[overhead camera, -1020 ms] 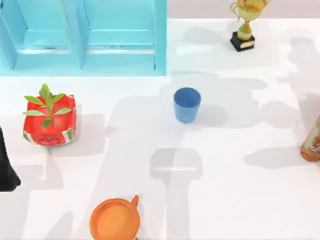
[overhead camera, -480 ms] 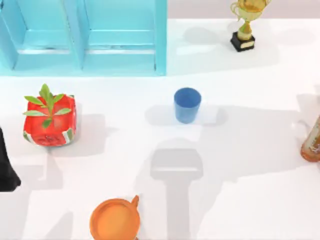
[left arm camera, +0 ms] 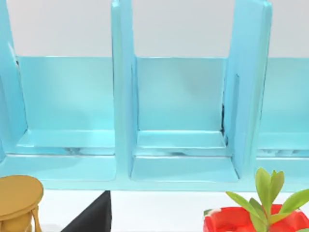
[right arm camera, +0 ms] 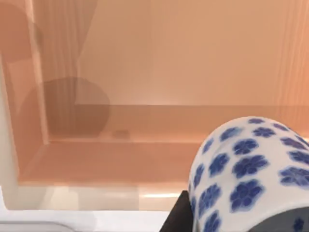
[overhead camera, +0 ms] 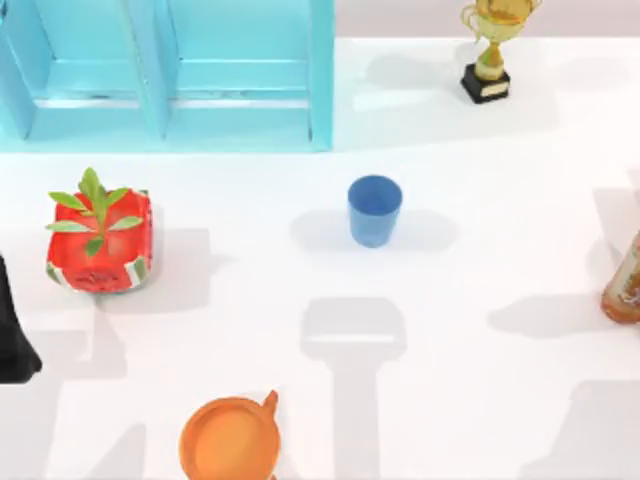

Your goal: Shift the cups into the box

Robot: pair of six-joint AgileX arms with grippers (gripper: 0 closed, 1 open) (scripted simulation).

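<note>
Blue cup (overhead camera: 375, 209) stands upright on the white table (overhead camera: 480, 300), roughly mid-table in the top view, mouth up, nothing touching it. I use this cup as ref for all positions below.

- Light-blue shelf unit (overhead camera: 165, 75): up and left of the blue cup, against the far edge; open compartments split by upright dividers. Left wrist view looks into those compartments (left arm camera: 181, 104) from close.
- Red planter w/ green leaves (overhead camera: 99, 238): well left of the blue cup, slightly nearer the cam's lower edge. It also sits at the edge of the left wrist view (left arm camera: 251, 217).
- Gold trophy (overhead camera: 492, 45) on black base: up and right of the blue cup, near the far edge.
- Orange round pot (overhead camera: 230, 438): below and left of the blue cup, cut by the frame edge.
- Brown bottle (overhead camera: 625, 280): far right of the blue cup, partly out of frame.
- Black object (overhead camera: 15, 345): far left, below the planter; can't ID it.

White cup w/ blue flower pattern (right arm camera: 251, 176): right wrist view has it very close to the lens, w/ the inside of a tan box (right arm camera: 145, 121) behind it; box floor and walls visible. Dark part just beside the cup rim; can't ID it.

Left fingers: can't tell state. Right fingers: can't tell whether they hold the patterned cup.
</note>
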